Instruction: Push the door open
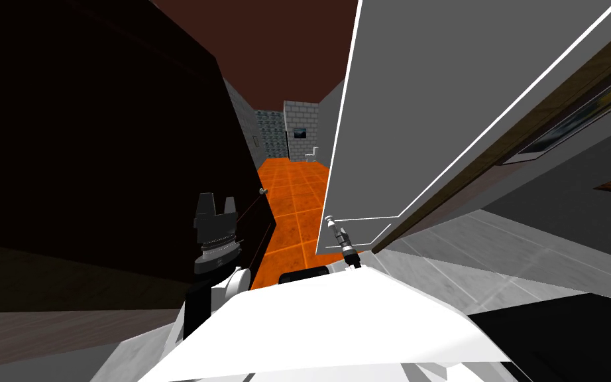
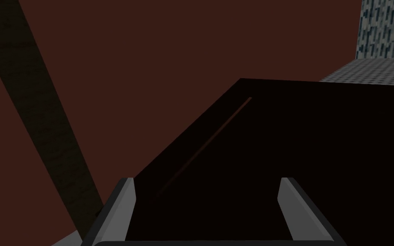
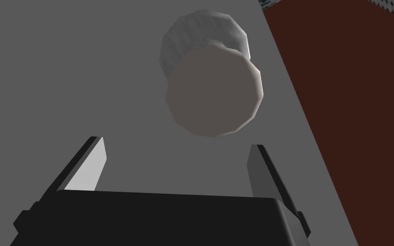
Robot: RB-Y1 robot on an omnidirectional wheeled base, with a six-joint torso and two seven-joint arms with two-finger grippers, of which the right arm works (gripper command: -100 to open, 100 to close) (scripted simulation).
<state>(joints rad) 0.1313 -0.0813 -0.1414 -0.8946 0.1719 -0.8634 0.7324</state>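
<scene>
Standing in a narrow gap. The grey door (image 1: 430,99) rises on my right, its white-lined edge toward the orange tiled floor (image 1: 297,192) that runs ahead. A dark panel (image 1: 99,132) with a small knob (image 1: 264,191) closes off the left. The right hand (image 3: 177,143) is released, fingers spread and empty, facing the flat grey face of the door close up, with the round pale knob (image 3: 211,92) just beyond the fingertips and slightly off toward the door's free edge. I cannot tell whether the fingers touch the panel. The left hand (image 1: 217,199) is raised beside the dark panel, also spread and holding nothing, its fingers (image 2: 127,192) pointing along that dark face. I judge the step in hand to be pressing the grey leaf further open with the right hand. To do it well, contact the plain panel beside the knob, not the knob itself, so the blades do not skid off its rounded face. Stay near the free edge for leverage, push square to the face, and follow the arc with the base. Keep the left hand clear of the dark panel.
</scene>
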